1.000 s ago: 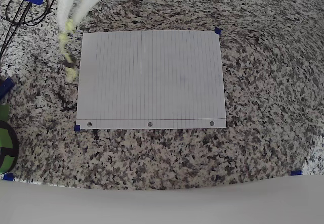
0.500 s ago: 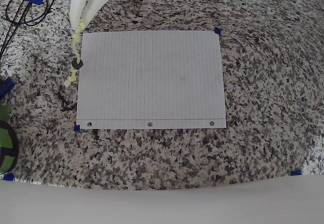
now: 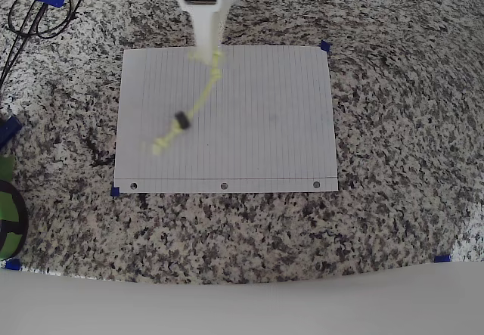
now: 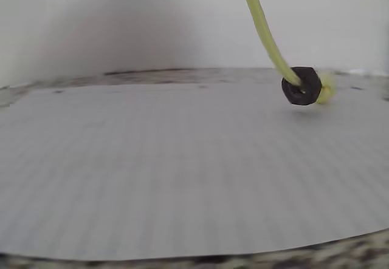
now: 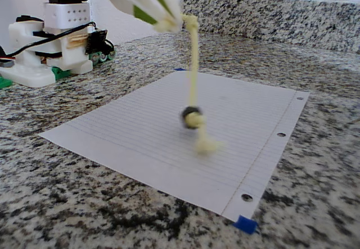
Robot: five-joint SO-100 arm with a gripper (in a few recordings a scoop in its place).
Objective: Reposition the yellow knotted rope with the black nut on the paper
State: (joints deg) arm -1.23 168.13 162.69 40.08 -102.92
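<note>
My gripper [image 3: 208, 48] [image 5: 171, 23] is shut on the top end of the yellow knotted rope [image 3: 198, 102] [image 5: 193, 75] [image 4: 262, 27], which hangs down over the paper [image 3: 257, 123] [image 5: 135, 136] [image 4: 182, 172]. The black nut [image 3: 181, 120] [image 5: 190, 114] [image 4: 301, 85] sits low on the cord, just above the bottom knot [image 3: 159, 147] [image 5: 206, 145]. In the fixed view the lower end is blurred and looks just above the sheet; whether it touches, I cannot tell. The white arm reaches in from the top edge of the overhead view.
The sheet lies on a speckled granite counter [image 3: 393, 123], with blue tape bits [image 3: 325, 46] at its corners. Black cables [image 3: 34, 13] curl at the overhead view's top left. The arm's white base [image 5: 48, 46] stands at the fixed view's left. A granite backsplash [image 5: 270, 13] rises behind.
The gripper swung from the paper's left edge to above its upper middle, carrying the rope and nut over the sheet.
</note>
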